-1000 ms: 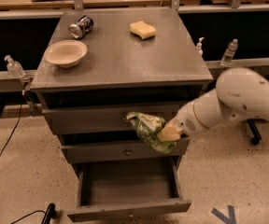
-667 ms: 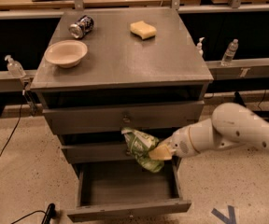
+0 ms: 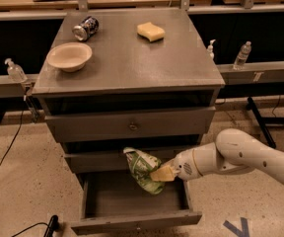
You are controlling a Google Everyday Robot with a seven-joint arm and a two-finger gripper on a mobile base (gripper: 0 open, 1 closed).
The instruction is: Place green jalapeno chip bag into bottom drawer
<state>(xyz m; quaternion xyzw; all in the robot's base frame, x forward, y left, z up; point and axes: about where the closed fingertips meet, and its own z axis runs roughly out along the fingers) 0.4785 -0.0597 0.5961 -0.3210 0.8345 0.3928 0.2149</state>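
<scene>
The green jalapeno chip bag is a wrinkly green foil bag with white print. It hangs just above the open bottom drawer, in front of the middle drawer's face. My gripper comes in from the right on a white arm and is shut on the bag's lower right side. The bottom drawer is pulled out; its dark inside shows nothing in it.
On the grey cabinet top lie a beige bowl, a tipped can and a yellow sponge. Two closed grey drawers sit above. Bottles stand on the ledge behind, right.
My gripper and the bag have moved down and left, from beside the middle drawer to just above the open bottom drawer.
</scene>
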